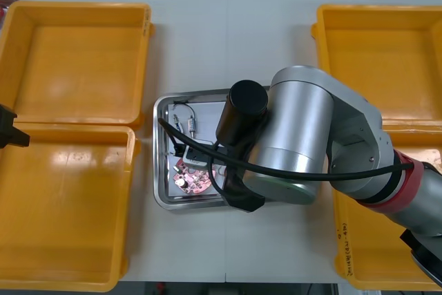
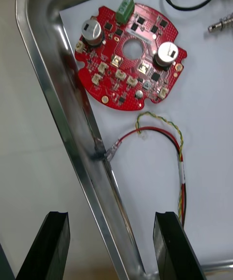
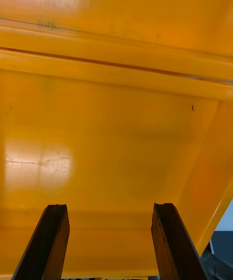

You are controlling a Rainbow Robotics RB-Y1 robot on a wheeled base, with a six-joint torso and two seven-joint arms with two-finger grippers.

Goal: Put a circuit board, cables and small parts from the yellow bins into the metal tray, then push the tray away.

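Right wrist view: board [image 2: 128,57] beyond tool [image 2: 110,218]

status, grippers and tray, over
Right gripper open, astride tray rim. Left gripper open, over a left bin. Board, black cable, red and yellow cable in tray, the last close by right gripper.

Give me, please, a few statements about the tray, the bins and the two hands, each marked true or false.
1. The circuit board lies inside the metal tray. True.
2. The right hand is shut on the red and yellow cable. False: it is open and holds nothing, astride the tray's rim. The cable lies in the tray.
3. The left hand is open over a yellow bin. True.
4. The red and yellow cable lies on top of the circuit board. False: it lies beside the board, apart from it.
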